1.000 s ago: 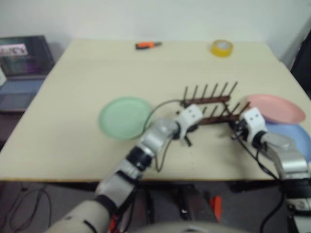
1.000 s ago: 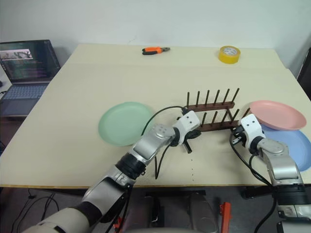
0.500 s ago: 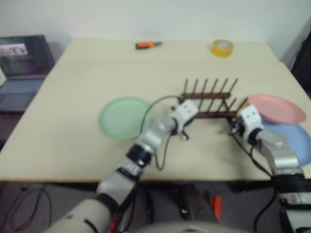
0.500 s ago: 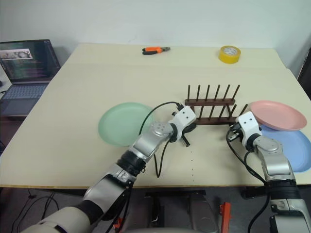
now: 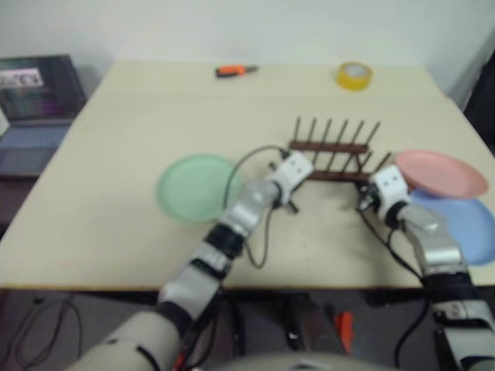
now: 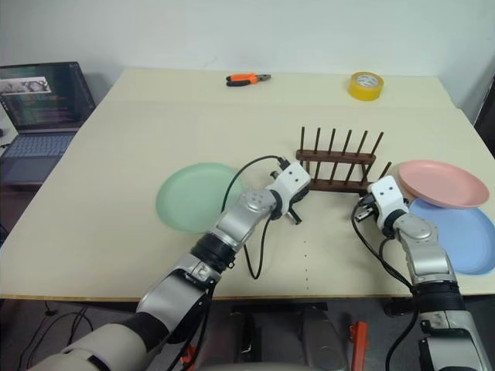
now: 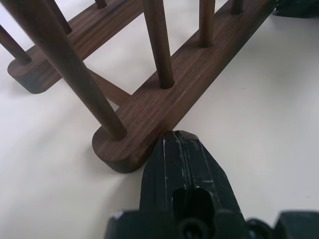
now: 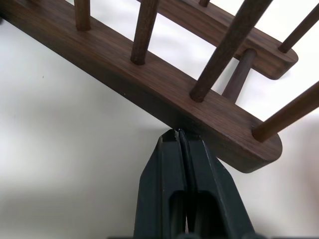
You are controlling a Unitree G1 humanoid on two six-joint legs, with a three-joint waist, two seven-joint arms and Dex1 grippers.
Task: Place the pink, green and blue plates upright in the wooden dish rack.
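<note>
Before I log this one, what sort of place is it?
Probably a lab or office workbench: a plain table holding orange pliers and a yellow tape roll, with an open laptop beside it.

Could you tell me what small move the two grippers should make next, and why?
Probably a last gentle nudge forward. Both the left gripper and right gripper are shut, tips against the wooden dish rack near rail, which sits nearly square to the table. Then release for the plates.

- A yellow tape roll (image 6: 364, 86) is seen lying flat near the table's far right edge.
- Orange-handled pliers (image 6: 247, 79) are laid near the far edge, well apart from the tape.
- An open laptop (image 6: 40, 108) is placed beside the pale table (image 6: 116, 154), to its left.
</note>
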